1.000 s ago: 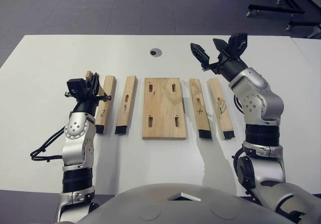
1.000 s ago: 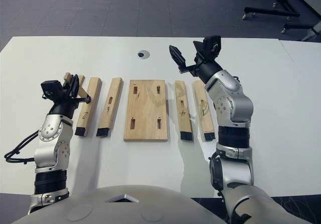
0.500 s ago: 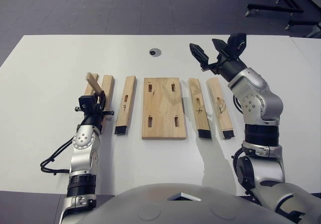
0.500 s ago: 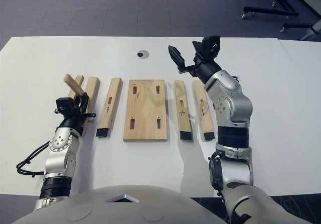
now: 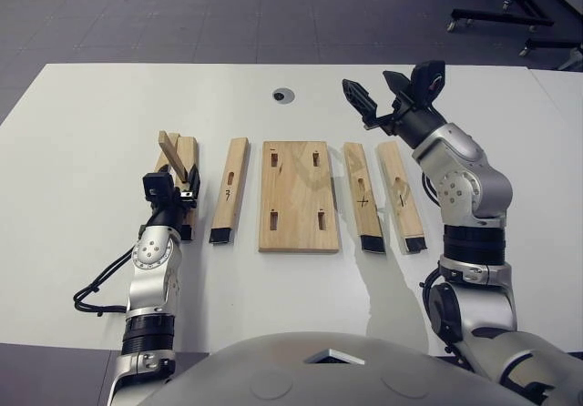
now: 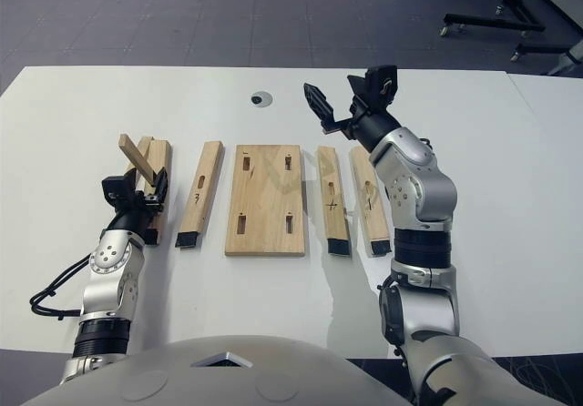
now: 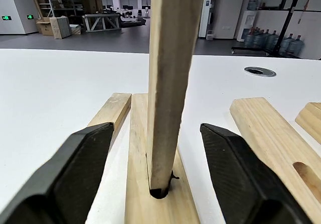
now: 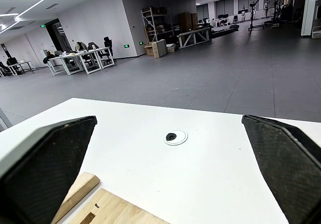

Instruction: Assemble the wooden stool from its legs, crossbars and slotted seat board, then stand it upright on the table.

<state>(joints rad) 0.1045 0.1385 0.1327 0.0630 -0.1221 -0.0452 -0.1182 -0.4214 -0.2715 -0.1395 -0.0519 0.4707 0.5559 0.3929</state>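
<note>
The slotted seat board (image 5: 297,195) lies flat mid-table. Two legs lie to its left, and two legs (image 5: 362,195) (image 5: 401,192) to its right. The leftmost leg (image 7: 150,204) has a crossbar (image 7: 170,83) standing tilted in its slot, also visible as a crossbar (image 5: 171,151) from the head. My left gripper (image 5: 173,192) sits low at that leg's near part, open, its fingers (image 7: 75,174) on either side of the crossbar without touching it. My right gripper (image 5: 387,106) hangs open above the table's back, past the right legs.
A thin wooden piece (image 7: 110,113) lies flat beside the leftmost leg. A round cable grommet (image 5: 283,95) sits in the tabletop behind the board. Bare white table (image 5: 82,151) stretches to the left and along the front. Black frames (image 5: 492,15) stand on the floor beyond.
My left gripper has come down and let go of the crossbar, which now stands tilted in the leftmost leg's slot. The right arm has barely moved.
</note>
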